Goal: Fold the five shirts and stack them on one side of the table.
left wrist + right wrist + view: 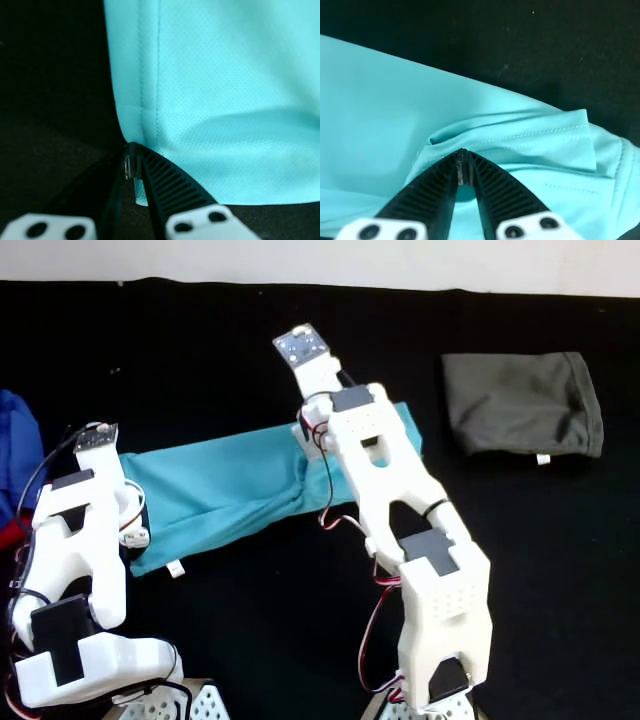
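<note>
Teal shirt [230, 490] lies stretched across the black counter [200, 350] between the arms, bunched and twisted mid-span. Left jaws are closed on the very corner of its hem. That's a thin bite, likely to slip out under any pull. Right jaws are closed on a pinched ridge near the other end and may hold the top layer only, so the fold could drag skewed. Folded grey shirt [522, 402] sits well apart on the right arm's side. Little risk of sweeping it.
</note>
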Available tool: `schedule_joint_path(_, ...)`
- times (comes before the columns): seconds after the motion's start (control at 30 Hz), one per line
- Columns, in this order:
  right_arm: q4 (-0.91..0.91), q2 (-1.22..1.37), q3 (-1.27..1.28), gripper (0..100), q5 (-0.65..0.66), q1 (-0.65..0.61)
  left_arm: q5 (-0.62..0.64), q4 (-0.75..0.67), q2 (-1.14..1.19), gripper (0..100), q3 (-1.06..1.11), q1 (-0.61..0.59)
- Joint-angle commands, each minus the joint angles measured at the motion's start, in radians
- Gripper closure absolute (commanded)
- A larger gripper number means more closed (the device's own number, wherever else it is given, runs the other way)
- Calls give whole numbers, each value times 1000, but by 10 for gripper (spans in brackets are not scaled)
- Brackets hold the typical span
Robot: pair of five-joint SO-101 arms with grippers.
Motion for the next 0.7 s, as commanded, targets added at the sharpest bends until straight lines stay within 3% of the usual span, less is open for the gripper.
schedule_joint_path(0.0,-2,-74,-67,993,0,48,8,-29,-4,992,-1,-15)
schedule_joint_path(0.27,397,-73,-229,993,0,85,8,-29,-4,992,-1,-15)
schedule_joint_path(0.37,467,-67,-259,993,0,62,8,-29,-4,992,-1,-15)
schedule_joint_path(0.67,168,-65,-5,993,-6,-61,8,-29,-4,992,-1,-15)
